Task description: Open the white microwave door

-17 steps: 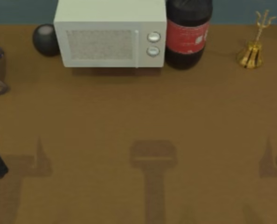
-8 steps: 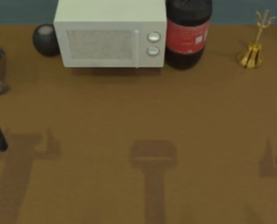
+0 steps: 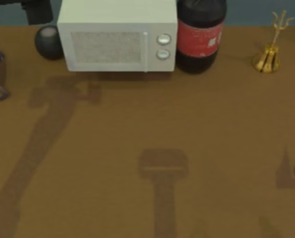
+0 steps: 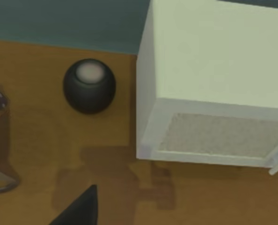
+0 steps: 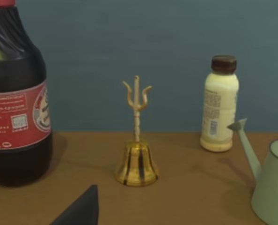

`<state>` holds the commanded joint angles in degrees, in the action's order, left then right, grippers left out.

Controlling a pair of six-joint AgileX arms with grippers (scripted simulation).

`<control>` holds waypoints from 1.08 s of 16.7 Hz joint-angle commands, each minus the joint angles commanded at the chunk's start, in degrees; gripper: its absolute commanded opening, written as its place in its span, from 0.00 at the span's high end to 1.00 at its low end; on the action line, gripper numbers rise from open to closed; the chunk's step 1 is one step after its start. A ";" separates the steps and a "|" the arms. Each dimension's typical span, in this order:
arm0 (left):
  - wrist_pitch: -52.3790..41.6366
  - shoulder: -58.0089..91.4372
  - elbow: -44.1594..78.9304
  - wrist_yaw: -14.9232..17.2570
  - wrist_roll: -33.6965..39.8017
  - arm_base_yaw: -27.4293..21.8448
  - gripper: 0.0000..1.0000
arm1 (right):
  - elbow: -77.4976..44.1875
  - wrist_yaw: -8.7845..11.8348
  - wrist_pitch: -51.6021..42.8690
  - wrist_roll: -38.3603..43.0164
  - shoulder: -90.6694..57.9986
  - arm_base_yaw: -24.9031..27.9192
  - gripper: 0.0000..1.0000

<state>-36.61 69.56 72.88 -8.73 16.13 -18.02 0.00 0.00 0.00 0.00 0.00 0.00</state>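
Your white microwave sits at the back of the table, a bit left of the middle, and its door with the speckled window is flat shut on the front. Your left gripper is up at the back left corner, above the round dark speaker just beside the microwave, and you cannot tell if its claw is apart or together. A dark bottle with a red label stands just right of the microwave, a gold bell is farther right, and your right arm is parked off the right edge.

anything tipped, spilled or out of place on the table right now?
Nothing stands out. The white microwave sits square with its door shut, and the dark bottle, gold bell and black sphere all stand upright.
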 joint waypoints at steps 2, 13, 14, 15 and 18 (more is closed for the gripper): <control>-5.86 12.11 13.85 -1.43 2.91 -3.04 0.00 | 0.00 0.00 0.00 0.00 0.00 0.00 0.00; -31.45 60.58 63.64 -7.40 14.01 -15.39 0.00 | 0.00 0.00 0.00 0.00 0.00 0.00 0.00; -32.61 62.54 65.56 -7.65 14.43 -15.89 0.00 | 0.00 0.00 0.00 0.00 0.00 0.00 0.00; -33.43 63.90 66.87 -7.82 14.72 -16.24 0.00 | 0.00 0.00 0.00 0.00 0.00 0.00 0.00; -33.92 64.69 67.64 -7.92 14.89 -16.45 0.00 | 0.00 0.00 0.00 0.00 0.00 0.00 0.00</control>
<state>-70.53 134.26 140.52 -16.65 31.02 -34.47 0.00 0.00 0.00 0.00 0.00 0.00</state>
